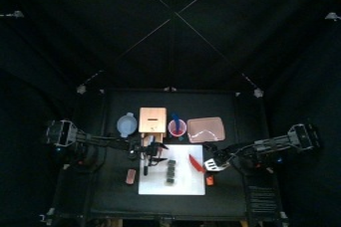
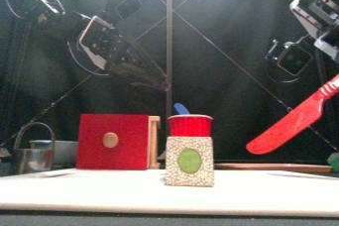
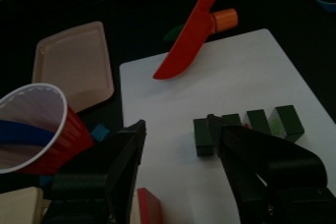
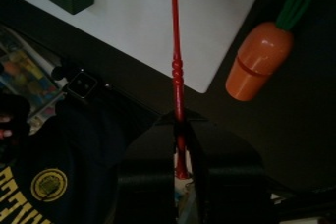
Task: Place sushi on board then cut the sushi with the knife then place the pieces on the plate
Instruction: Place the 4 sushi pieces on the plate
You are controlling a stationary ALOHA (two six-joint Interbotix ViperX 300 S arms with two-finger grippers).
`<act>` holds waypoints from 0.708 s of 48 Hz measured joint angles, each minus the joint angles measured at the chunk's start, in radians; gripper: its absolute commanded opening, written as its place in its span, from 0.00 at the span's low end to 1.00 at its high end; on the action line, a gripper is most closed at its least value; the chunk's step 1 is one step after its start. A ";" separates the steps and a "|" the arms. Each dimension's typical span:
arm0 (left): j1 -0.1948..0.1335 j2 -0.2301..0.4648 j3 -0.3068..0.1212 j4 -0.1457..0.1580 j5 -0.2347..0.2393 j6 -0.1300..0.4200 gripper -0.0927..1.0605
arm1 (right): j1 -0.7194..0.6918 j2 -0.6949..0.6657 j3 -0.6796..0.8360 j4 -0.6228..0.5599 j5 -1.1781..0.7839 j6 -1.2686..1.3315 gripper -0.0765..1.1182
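- On the white cutting board (image 3: pixel 250 76), the sushi roll (image 3: pixel 245 130) lies as a row of dark green blocks, side by side.
- Over the board's left part, the left gripper (image 3: pixel 184 140) hovers with jaws spread and empty, the roll just ahead of its tips.
- Above the board's right part, the right gripper (image 4: pixel 176 128) is clamped on the red knife (image 2: pixel 294 121), the blade tilted and raised off the board, apart from the roll.
- Just off the board's right edge lies a toy carrot (image 4: pixel 256 59).
- Behind the board stand the pink tray (image 1: pixel 204 129), the red cup (image 2: pixel 189 125) holding the blue knife (image 2: pixel 180 109), and the wooden box (image 2: pixel 117 141).
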 measured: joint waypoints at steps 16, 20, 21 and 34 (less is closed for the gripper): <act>0.000 0.000 0.031 0.006 -0.028 0.000 0.84 | 0.034 0.074 -0.012 0.044 -0.026 0.034 0.46; 0.000 -0.003 0.041 0.006 -0.028 -0.002 0.84 | 0.043 0.095 -0.023 0.055 -0.048 0.038 0.50; 0.000 -0.003 0.043 0.006 -0.028 0.000 0.84 | 0.046 0.101 -0.026 0.057 -0.052 0.037 0.50; 0.000 -0.005 0.058 0.006 -0.028 -0.002 0.84 | 0.060 0.170 -0.060 0.054 -0.066 0.034 0.52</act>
